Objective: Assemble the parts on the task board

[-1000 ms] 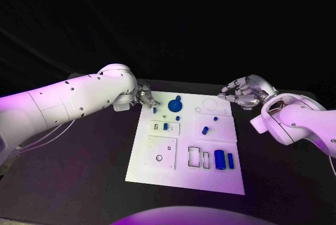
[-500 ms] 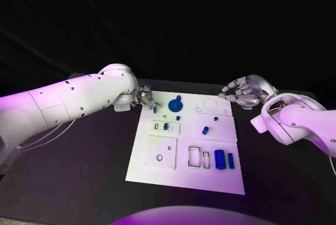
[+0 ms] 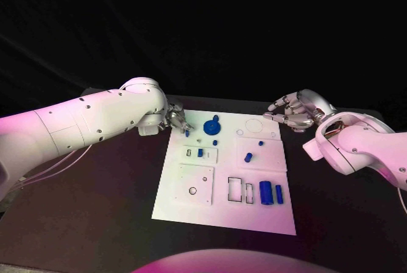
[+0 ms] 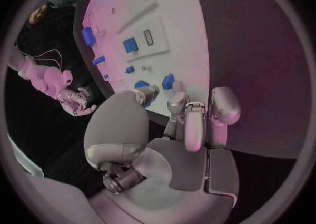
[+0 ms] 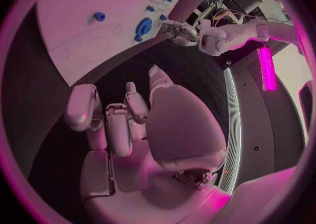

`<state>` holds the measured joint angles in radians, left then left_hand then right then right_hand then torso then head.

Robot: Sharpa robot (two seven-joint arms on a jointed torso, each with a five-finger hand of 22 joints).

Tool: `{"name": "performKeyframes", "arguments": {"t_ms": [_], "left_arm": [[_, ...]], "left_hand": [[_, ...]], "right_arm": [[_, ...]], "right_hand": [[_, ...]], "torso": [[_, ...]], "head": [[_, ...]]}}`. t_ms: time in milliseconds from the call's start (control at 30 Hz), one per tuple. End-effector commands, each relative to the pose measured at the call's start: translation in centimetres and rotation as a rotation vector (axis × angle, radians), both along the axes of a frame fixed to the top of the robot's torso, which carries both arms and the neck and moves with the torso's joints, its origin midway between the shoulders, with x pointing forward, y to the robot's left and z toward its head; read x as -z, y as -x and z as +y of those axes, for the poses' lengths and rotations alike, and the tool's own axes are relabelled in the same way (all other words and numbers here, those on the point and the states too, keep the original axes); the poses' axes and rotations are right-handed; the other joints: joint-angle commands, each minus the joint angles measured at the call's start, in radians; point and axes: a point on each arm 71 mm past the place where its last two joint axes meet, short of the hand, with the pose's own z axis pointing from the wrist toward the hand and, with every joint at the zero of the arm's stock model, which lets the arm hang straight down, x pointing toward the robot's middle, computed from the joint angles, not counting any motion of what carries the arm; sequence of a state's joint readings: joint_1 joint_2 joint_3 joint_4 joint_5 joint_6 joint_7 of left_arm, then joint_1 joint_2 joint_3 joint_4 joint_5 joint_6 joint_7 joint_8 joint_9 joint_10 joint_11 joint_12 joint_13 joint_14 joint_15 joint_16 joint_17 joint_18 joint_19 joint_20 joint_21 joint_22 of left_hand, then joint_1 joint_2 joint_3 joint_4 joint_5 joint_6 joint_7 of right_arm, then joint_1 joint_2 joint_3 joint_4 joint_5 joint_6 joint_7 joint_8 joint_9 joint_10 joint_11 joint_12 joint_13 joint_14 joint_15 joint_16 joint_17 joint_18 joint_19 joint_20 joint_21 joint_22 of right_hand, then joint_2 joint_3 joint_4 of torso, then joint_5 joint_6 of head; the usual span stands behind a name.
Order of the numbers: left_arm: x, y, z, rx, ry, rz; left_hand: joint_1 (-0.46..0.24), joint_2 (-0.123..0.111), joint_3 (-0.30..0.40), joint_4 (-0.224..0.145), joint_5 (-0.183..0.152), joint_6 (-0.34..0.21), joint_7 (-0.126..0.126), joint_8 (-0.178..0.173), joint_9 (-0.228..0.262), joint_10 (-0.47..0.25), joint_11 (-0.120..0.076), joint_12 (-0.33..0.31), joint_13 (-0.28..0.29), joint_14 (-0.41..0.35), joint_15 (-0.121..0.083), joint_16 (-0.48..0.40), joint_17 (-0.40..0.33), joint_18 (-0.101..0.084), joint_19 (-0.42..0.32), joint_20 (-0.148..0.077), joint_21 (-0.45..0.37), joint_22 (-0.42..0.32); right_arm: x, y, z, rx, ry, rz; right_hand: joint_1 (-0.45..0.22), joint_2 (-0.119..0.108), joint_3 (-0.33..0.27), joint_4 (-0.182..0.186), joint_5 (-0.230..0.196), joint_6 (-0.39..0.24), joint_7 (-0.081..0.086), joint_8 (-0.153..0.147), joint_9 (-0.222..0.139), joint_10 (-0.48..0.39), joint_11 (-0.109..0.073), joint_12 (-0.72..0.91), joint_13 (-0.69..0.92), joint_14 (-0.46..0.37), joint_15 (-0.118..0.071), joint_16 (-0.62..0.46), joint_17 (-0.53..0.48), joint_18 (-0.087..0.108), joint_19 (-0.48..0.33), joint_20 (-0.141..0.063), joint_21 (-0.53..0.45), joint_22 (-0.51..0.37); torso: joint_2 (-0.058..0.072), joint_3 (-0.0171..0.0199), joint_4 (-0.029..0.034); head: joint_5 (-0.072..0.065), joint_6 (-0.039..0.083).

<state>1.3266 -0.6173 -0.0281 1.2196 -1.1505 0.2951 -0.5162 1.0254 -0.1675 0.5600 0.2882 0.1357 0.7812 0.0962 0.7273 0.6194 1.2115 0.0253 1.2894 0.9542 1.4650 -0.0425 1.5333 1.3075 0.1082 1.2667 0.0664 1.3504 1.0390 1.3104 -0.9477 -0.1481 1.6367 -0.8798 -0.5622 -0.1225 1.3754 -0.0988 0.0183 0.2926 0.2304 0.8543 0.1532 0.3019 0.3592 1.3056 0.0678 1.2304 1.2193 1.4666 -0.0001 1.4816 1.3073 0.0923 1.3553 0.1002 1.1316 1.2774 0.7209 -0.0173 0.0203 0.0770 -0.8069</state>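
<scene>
The task board (image 3: 224, 173) lay in the middle of the black counter (image 3: 102, 202). The work looked only partly done, as far as could be judged: a blue gear (image 3: 211, 129) sat near the board's 12 o'clock end, a small blue block (image 3: 200, 153) stood in a recess toward 10 o'clock, and two blue cylinders (image 3: 272, 193) lay side by side toward 4 o'clock. Outlined slots just beside them, and a round outline near 1 o'clock, seemed unfilled, and a loose blue peg (image 3: 249, 158) lay near the centre.

The left hand (image 3: 176, 120) hung at the board's 11 o'clock corner, close to a small blue piece (image 3: 187, 132); whether it touched could not be told. The right hand (image 3: 293, 113) hovered off the 1 o'clock corner.

The left wrist view showed what the head view hid: the left hand's fingers (image 4: 186, 118) were apart and held nothing, their tips just above the board's edge. The right wrist view showed the right hand's fingers (image 5: 108, 124) loosely curled around nothing, clear of the board.
</scene>
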Motion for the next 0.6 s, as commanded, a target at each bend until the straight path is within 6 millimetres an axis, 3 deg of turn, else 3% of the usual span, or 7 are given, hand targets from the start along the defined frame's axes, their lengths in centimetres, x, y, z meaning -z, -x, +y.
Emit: {"name": "performKeyframes", "arguments": {"t_ms": [33, 400, 500, 600], "left_arm": [[0.05, 0.09, -0.3, 0.014, 0.013, 0.018], [0.06, 0.06, -0.3, 0.006, 0.028, 0.018], [0.07, 0.08, -0.29, -0.002, 0.046, 0.025], [0.1, 0.11, -0.3, -0.006, 0.061, 0.034]], "left_hand": [[0.01, -0.003, -0.001, -0.005, 0.001, 0.007, 0.003, -0.006, -0.001, -0.002, 0.0, 0.003, -0.001, 0.072, 0.007, -0.004, 0.16, -0.003, 0.003, 0.004, -0.001, 0.001], [0.034, 0.008, 0.002, -0.004, 0.002, 0.015, 0.0, -0.001, 0.0, 0.0, -0.002, 0.005, 0.001, 0.072, 0.006, -0.003, 0.161, -0.003, 0.003, 0.004, -0.001, 0.002], [0.088, 0.03, 0.027, -0.014, 0.001, 0.021, -0.009, 0.017, 0.01, 0.001, -0.01, 0.006, 0.002, 0.073, 0.0, -0.003, 0.161, -0.003, 0.003, 0.001, 0.0, 0.003], [0.162, 0.052, 0.085, -0.057, 0.002, 0.011, -0.017, 0.033, 0.023, 0.001, -0.018, 0.005, 0.002, 0.073, -0.008, -0.003, 0.161, -0.003, 0.003, -0.005, 0.0, 0.005]], "right_arm": [[0.01, 0.02, 0.11, -0.013, 0.009, -0.004], [0.01, 0.01, 0.11, -0.013, 0.01, -0.004], [0.02, 0.01, 0.13, -0.014, 0.01, -0.003], [0.03, 0.0, 0.13, -0.014, 0.01, -0.003]], "right_hand": [[-0.013, 0.0, -0.003, -0.001, 0.004, -0.006, -0.002, 0.005, 0.001, -0.008, 0.0, -0.005, -0.001, 0.056, -0.006, -0.007, 0.07, 0.008, -0.008, 0.0, -0.004, -0.001], [-0.013, 0.001, -0.002, -0.001, 0.005, -0.006, -0.003, 0.007, 0.001, -0.008, -0.001, -0.005, -0.002, 0.056, -0.006, -0.008, 0.069, 0.008, -0.008, 0.0, -0.005, -0.002], [-0.013, 0.001, -0.002, -0.001, 0.005, -0.006, -0.003, 0.007, 0.001, -0.008, -0.001, -0.005, -0.002, 0.056, -0.006, -0.008, 0.069, 0.008, -0.008, 0.0, -0.005, -0.002], [-0.013, 0.001, -0.002, -0.001, 0.005, -0.006, -0.003, 0.007, 0.001, -0.008, -0.001, -0.005, -0.002, 0.056, -0.006, -0.008, 0.069, 0.008, -0.008, 0.0, -0.005, -0.002]], "torso": [[0.0, 0.0003, 0.0002], [0.0, 0.0003, 0.0002], [0.0, 0.0003, 0.0], [0.0, 0.0001, 0.0002]], "head": [[-0.001, -0.001], [0.0, -0.004], [0.001, -0.005], [0.0, -0.005]]}}
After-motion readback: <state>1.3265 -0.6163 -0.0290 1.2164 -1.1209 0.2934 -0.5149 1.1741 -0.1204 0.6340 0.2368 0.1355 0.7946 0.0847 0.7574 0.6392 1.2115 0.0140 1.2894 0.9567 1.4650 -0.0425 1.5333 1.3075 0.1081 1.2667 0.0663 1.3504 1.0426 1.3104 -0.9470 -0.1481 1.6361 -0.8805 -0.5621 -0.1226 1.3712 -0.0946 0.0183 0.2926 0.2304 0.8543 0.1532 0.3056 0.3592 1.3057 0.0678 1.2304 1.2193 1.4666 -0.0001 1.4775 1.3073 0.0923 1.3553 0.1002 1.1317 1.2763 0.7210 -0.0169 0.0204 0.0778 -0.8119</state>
